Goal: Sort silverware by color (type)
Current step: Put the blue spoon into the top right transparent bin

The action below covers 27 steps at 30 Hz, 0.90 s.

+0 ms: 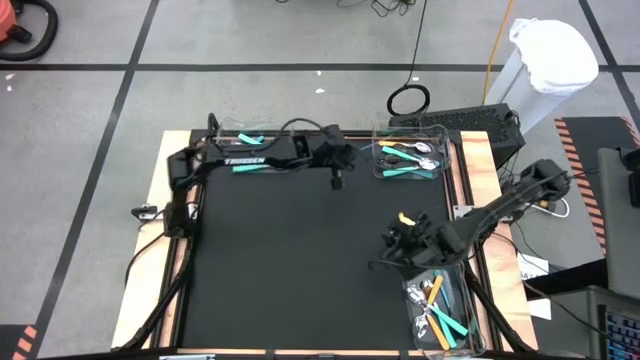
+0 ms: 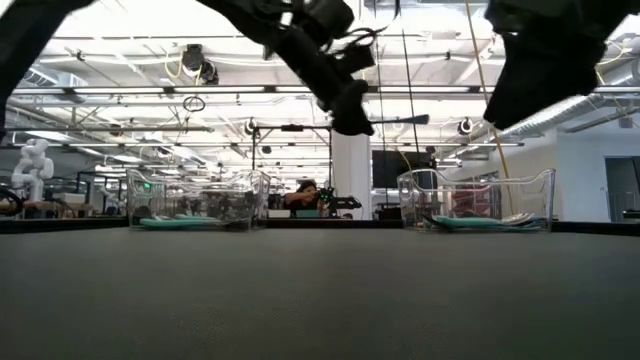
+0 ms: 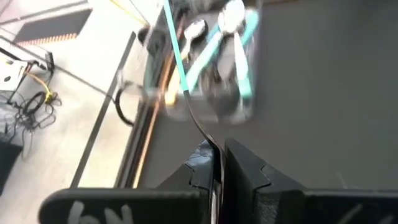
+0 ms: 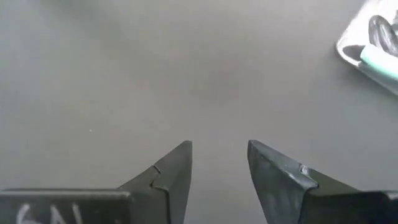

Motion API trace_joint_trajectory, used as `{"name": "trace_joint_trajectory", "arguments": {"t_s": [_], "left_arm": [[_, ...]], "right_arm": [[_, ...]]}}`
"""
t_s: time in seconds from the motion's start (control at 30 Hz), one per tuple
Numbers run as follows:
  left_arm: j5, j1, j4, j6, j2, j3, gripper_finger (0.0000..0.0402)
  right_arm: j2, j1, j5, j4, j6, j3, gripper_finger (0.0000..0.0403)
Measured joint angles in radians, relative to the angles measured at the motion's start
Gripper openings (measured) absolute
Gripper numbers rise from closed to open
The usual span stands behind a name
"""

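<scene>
My table is covered by a black mat point(image 1: 290, 260) with a pale wooden border, standing on a grey floor crossed by black tape lines. Across the mat at table height I see a large workshop hall with ceiling lights and white trusses, and a person seated far back between two clear bins.

The left gripper point(image 3: 219, 163) hangs over the far middle of the mat, beside the far right bin point(image 1: 445, 150). Its fingers are pressed together on a teal-handled utensil point(image 3: 179, 65); the dark metal end sits in the grip and the thin teal handle runs straight away from the fingers toward that bin, its long axis in line with the gripper. That bin holds several silver spoons point(image 1: 425, 150) with teal and light-blue handles. The far left bin point(image 1: 225, 140) holds teal-handled pieces.

The right gripper point(image 4: 219, 167) hovers over bare mat near the right edge, fingers apart and holding nothing. Just in front of it, the near right bin point(image 1: 468, 300) holds mixed silverware point(image 1: 436, 305) with orange and teal handles.
</scene>
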<state>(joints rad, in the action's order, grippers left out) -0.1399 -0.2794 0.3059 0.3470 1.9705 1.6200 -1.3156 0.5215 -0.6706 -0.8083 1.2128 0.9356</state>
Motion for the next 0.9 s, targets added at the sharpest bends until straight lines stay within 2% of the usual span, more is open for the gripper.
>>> {"name": "trace_joint_trajectory", "arguments": {"t_s": [0.13,0.37,0.47,0.6,0.7,0.8,0.9], "left_arm": [[0.034,-0.025,-0.004,0.001,0.119,0.138,0.0028],[0.078,-0.048,-0.020,0.053,0.332,0.442,0.0030],[0.080,-0.049,-0.067,0.055,0.403,0.530,0.0030],[0.084,-0.048,-0.177,0.055,0.454,0.550,0.0031],[0.084,-0.048,-0.188,0.054,0.474,0.551,0.0039],[0.084,-0.049,-0.173,0.054,0.478,0.550,0.0074],[0.079,-0.054,-0.173,0.053,0.475,0.550,0.0126]], "right_arm": [[0.056,0.029,-0.053,0.049,0.054,-0.063,0.0153],[0.073,0.038,-0.094,0.060,0.059,-0.070,0.0153],[0.073,0.038,-0.097,0.060,0.059,-0.070,0.0153],[0.076,0.038,-0.115,0.063,0.062,-0.070,0.0153],[0.082,0.037,-0.118,0.064,0.062,-0.070,0.0153],[0.085,0.037,-0.119,0.064,0.061,-0.070,0.0153],[0.085,0.034,-0.144,0.064,0.058,-0.070,0.0153]]}}
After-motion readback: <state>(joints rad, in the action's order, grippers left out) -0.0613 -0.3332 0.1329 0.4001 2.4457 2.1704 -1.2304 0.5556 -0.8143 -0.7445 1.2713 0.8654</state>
